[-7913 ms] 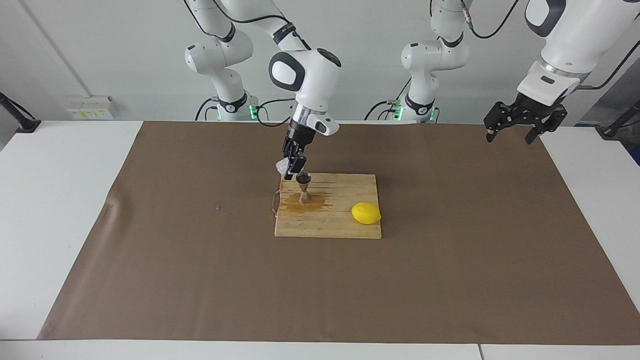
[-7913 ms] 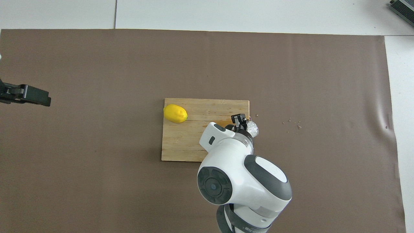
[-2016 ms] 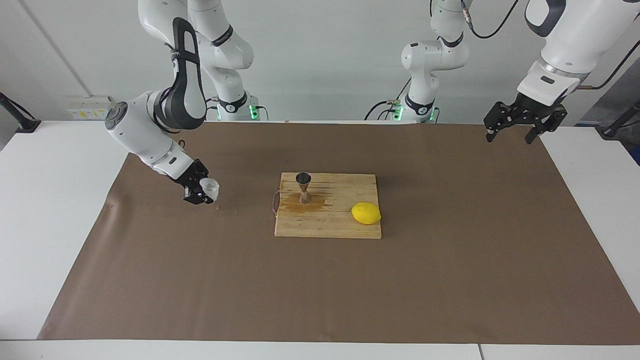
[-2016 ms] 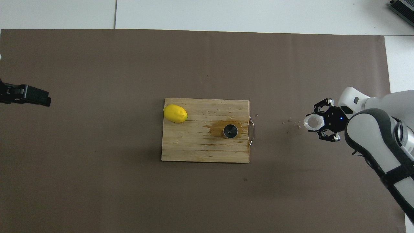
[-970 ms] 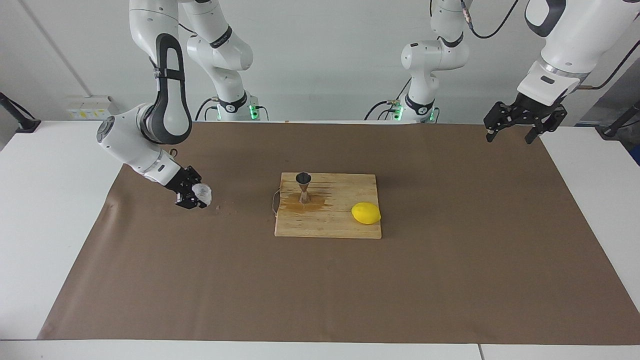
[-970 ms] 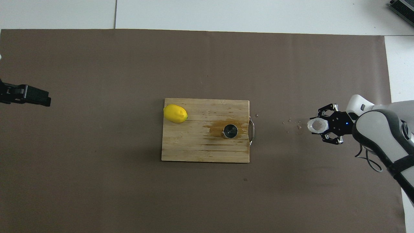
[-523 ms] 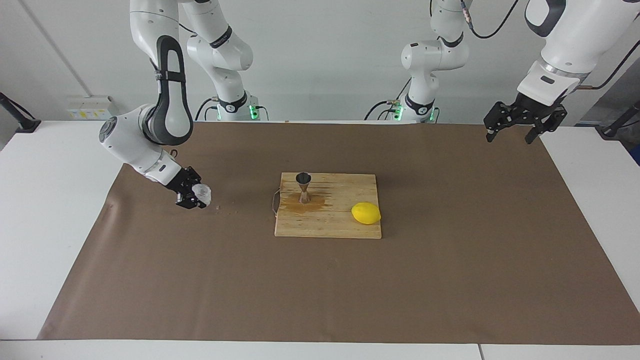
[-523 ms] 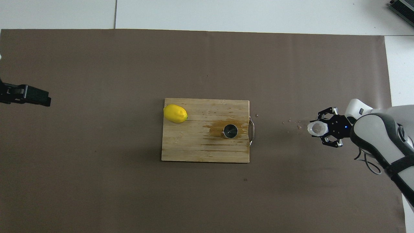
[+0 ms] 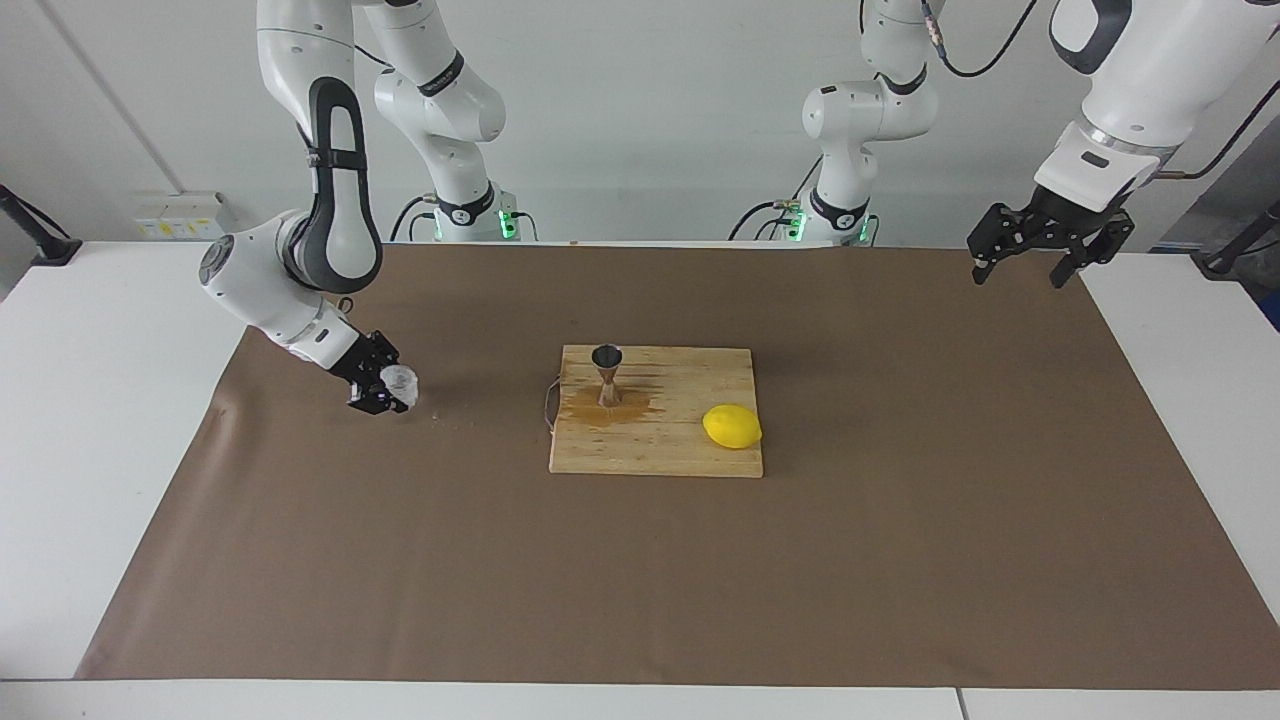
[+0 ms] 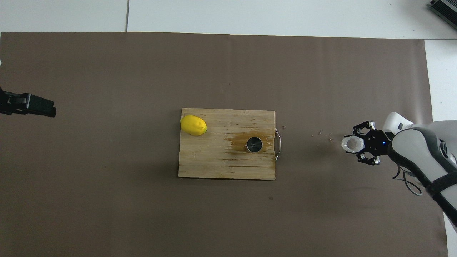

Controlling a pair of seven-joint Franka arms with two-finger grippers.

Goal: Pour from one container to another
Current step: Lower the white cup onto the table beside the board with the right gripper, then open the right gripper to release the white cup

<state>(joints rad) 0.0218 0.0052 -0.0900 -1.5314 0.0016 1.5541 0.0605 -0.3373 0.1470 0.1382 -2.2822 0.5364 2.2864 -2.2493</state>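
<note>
Gripping the plastic cup: right end effector, fingers closed.

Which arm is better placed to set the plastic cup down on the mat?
Right: its hand already grips the plastic cup low over the mat. The left hand waits at the other end.
</note>
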